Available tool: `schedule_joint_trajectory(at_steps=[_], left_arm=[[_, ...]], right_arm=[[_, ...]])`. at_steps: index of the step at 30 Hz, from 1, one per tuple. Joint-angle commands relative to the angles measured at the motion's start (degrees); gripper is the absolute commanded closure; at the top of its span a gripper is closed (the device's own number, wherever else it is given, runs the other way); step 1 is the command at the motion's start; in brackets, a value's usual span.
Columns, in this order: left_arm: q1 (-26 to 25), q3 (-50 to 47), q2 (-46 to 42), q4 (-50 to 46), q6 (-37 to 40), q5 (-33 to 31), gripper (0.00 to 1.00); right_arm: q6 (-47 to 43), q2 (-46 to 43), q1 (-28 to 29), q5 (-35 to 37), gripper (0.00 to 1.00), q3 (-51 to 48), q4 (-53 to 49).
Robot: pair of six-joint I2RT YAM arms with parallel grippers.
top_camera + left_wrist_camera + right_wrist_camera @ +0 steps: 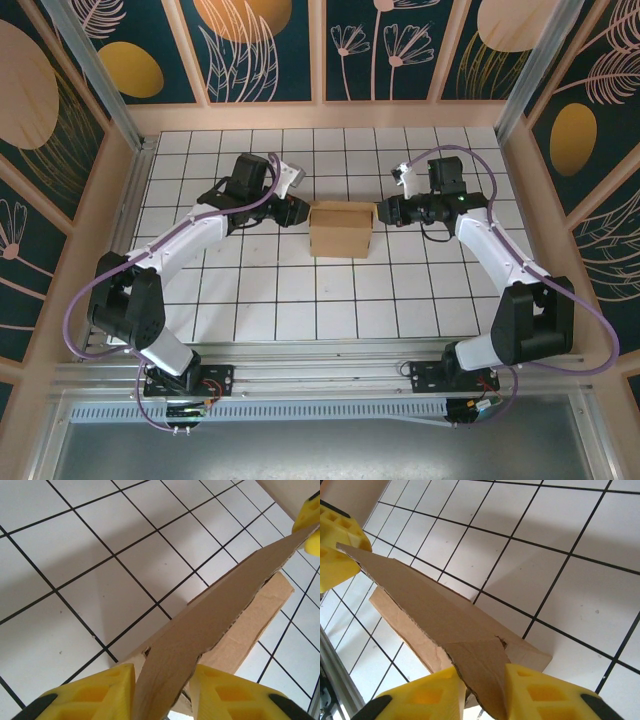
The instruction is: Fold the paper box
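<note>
Closest to the left wrist lens are the yellow fingers [95,695] of the left gripper [164,675]. They stand on either side of a ragged-edged brown flap of the paper box [240,595]. The jaws are narrowed around that flap, but whether the pads already pinch it I cannot tell. The right wrist view mirrors this: the right gripper [482,672] straddles a pointed flap of the paper box [420,600], with the same doubt about the grip.

From above, the paper box [340,232] sits near the middle of the table [260,300], a little toward 12 o'clock. It looks part-formed, its near wall upright. The left gripper [297,212] meets it at its 9 o'clock end and the right gripper [385,212] at its 3 o'clock end.

The step in hand appears to be taking hold of the two opposite end flaps. Next, both grips likely need to firm up. Then the flaps should swing along their creases in step, so the light cardboard is neither dragged nor torn.

The left arm rises from its base at 7 o'clock, elbow bent outward, forearm running toward the centre with the wrist turned inward. The right arm does the same from 5 o'clock, so the two grippers face each other across the box.
</note>
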Motion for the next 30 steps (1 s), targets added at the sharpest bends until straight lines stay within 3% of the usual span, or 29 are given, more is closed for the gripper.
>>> schedule_joint_trajectory(at_steps=[1,10,16,20,30], left_arm=[[-0.51,2.15,0.49,-2.23,0.20,1.02,0.65],[-0.68,2.20,1.10,-2.17,-2.03,1.19,0.73],[-0.81,1.56,0.31,1.73,-10.31,0.68,0.80],[-1.45,0.80,-0.38,5.15,-16.56,1.73,0.78],[-2.44,0.56,1.37,4.65,-18.20,0.07,0.78]], right_arm=[[-0.23,0.17,0.62,0.69,0.76,2.22,-1.15],[0.90,0.73,1.75,2.23,0.81,3.02,-1.20],[2.84,0.49,4.09,5.86,0.80,3.20,-0.64],[4.77,-0.04,4.85,6.57,0.83,2.41,1.70],[11.44,-0.42,5.70,7.82,0.93,0.49,5.75]])
